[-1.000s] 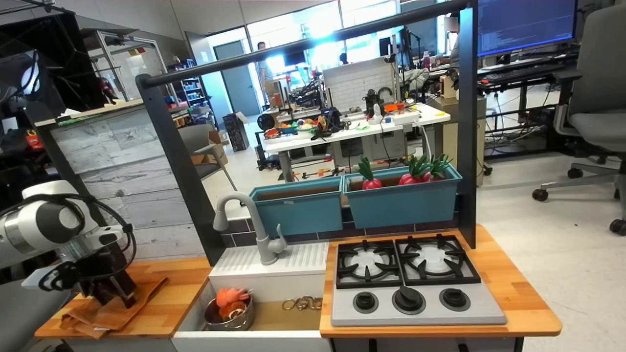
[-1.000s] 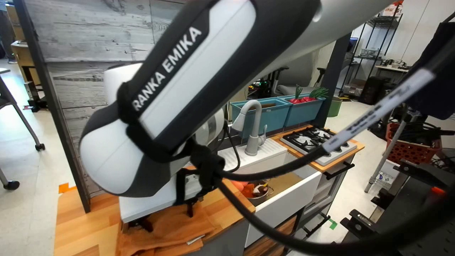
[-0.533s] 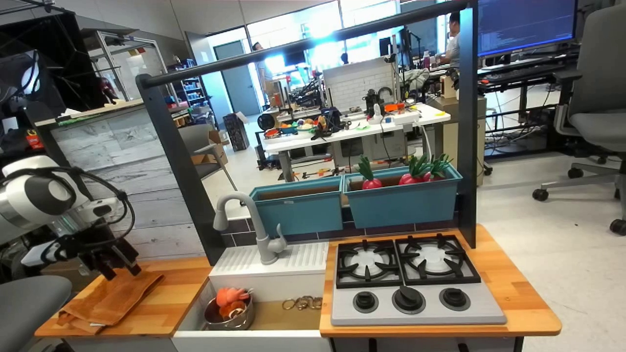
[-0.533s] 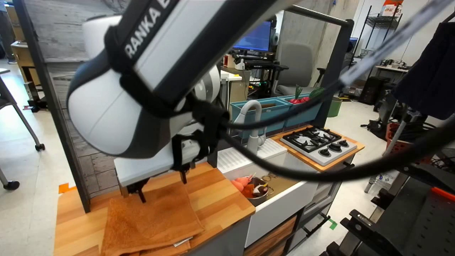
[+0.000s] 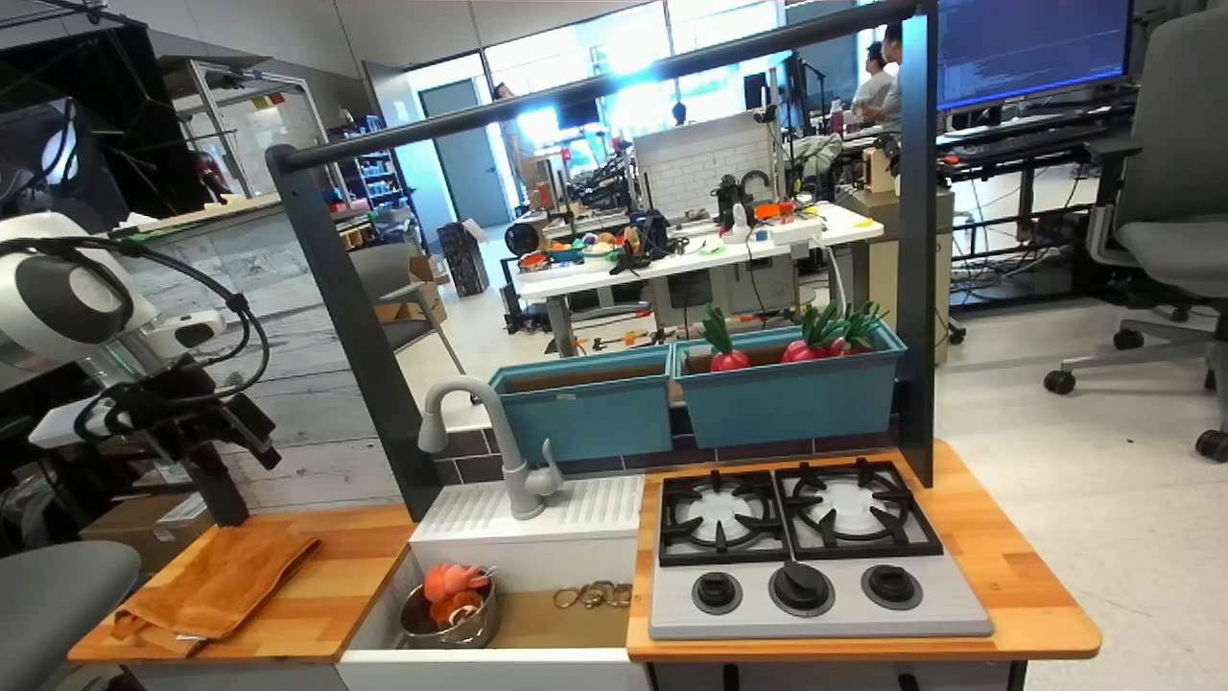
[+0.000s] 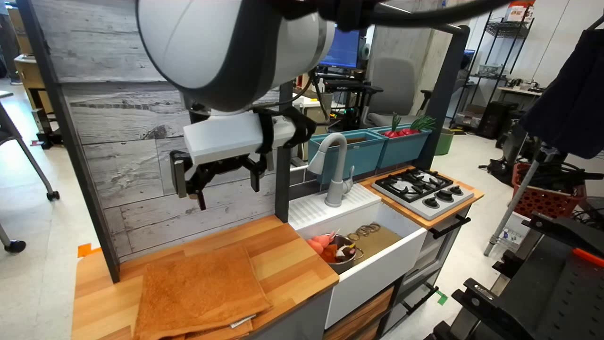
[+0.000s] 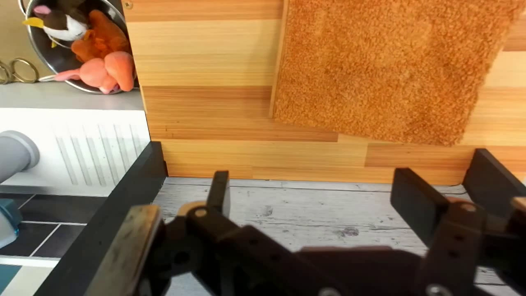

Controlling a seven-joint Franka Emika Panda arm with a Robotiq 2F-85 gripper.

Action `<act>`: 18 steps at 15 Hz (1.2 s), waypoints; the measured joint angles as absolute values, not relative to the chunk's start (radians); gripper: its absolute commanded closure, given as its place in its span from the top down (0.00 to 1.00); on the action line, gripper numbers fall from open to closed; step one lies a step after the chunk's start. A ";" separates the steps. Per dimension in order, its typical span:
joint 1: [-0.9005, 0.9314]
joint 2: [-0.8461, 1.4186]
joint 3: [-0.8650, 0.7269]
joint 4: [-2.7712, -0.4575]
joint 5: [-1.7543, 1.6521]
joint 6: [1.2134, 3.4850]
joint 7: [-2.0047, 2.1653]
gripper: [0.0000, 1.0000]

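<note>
One orange towel (image 6: 203, 288); on wooden counter (image 6: 292, 257); jaws apart, higher up

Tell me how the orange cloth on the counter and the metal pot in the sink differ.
The cloth lies flat on the wooden counter; the pot stands in the sink. The cloth is orange and fuzzy; the pot is shiny grey metal. The pot is round and holds plush-looking toys; the cloth is roughly rectangular. The open gripper touches neither.
</note>
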State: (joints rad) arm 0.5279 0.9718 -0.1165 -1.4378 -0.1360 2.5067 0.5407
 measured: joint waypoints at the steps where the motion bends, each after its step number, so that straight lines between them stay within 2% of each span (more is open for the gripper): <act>1: 0.528 0.972 -0.116 -1.440 -0.136 2.507 0.541 1.00; 10: 0.512 1.007 -0.278 -1.516 -0.200 2.543 0.712 1.00; 15: 0.341 1.098 -0.214 -1.526 -0.190 2.640 0.626 1.00; 18: 0.351 1.100 -0.221 -1.521 -0.190 2.640 0.629 1.00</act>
